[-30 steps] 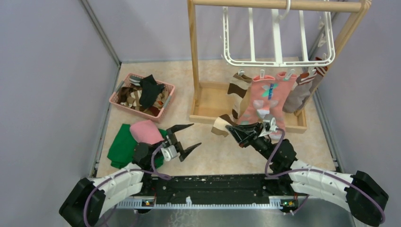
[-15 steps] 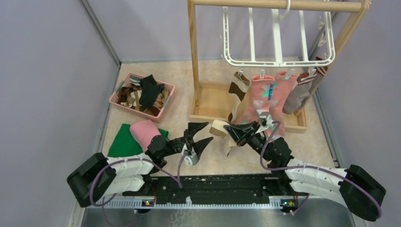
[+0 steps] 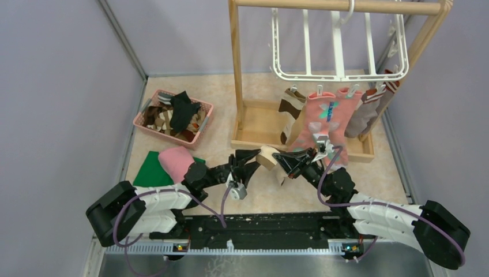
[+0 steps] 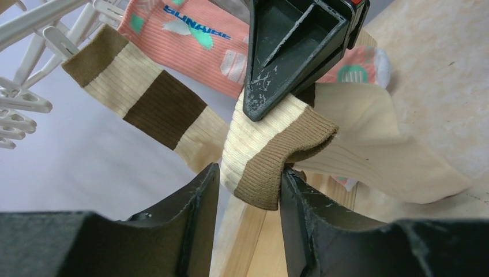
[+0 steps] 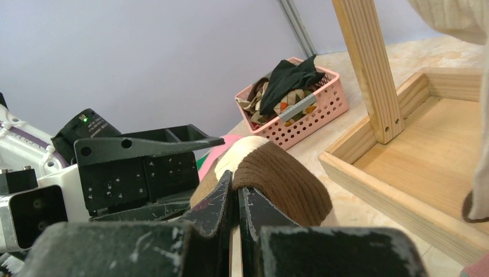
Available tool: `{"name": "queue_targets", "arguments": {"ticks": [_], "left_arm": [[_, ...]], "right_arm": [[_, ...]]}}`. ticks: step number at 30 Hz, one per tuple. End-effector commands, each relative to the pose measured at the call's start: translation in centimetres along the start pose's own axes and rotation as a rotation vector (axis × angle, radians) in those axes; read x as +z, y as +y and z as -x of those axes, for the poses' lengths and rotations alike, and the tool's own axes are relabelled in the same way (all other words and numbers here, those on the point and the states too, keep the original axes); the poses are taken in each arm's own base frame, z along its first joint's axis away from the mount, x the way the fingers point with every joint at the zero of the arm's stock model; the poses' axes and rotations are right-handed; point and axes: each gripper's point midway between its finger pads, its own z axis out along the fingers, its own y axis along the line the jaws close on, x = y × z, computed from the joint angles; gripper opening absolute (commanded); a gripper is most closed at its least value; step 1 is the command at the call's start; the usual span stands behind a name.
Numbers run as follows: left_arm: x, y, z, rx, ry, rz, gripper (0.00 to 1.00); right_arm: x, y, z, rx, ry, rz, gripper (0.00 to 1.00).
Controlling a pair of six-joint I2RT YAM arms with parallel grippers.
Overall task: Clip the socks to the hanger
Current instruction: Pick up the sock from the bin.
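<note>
Our right gripper (image 5: 235,199) pinches the limp brown-and-cream striped knit sock (image 4: 254,138) — our left gripper (image 4: 248,173), half-spread, straddles its cuff (image 4: 300,135), likely the firmest hold.

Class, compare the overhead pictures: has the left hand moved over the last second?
Yes. The left hand has moved right, away from the green cloth, up to the brown-cream striped sock.
</note>
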Motion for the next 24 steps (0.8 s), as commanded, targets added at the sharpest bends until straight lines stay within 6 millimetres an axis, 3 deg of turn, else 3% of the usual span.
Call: {"name": "queue_targets", "arguments": {"ticks": [1, 9, 12, 14, 16, 19, 24], "left_arm": [[1.0, 1.0, 1.3, 0.037, -0.054, 0.004, 0.44], [1.2, 0.7, 1.4, -0.078, -0.04, -0.024, 0.01], [1.2, 1.0, 1.0, -0.253, 0.022, -0.007, 0.0], [1.0, 1.6, 0.4, -0.391, 0.078, 0.042, 0.0], [0.5, 2.1, -0.3, -0.504, 0.136, 0.101, 0.0], [-0.5, 3.4, -2.6, -0.735, 0.286, 0.226, 0.0], [-0.8, 4.3, -2.8, -0.995, 0.343, 0.169, 0.0]], "right_arm": [[1.1, 1.8, 2.8, 0.021, -0.086, 0.05, 0.0], [0.9, 0.9, 2.7, -0.001, -0.081, 0.004, 0.0], [0.8, 0.8, 2.6, -0.03, -0.075, 0.004, 0.0], [0.6, 0.8, 2.6, -0.072, -0.068, 0.013, 0.11], [0.3, 1.1, 2.2, -0.144, -0.046, 0.04, 0.32], [-0.8, 2.2, 1.5, -0.317, -0.01, 0.152, 0.54], [-1.9, 2.5, 1.3, -0.487, 0.0, 0.204, 0.7]]}}
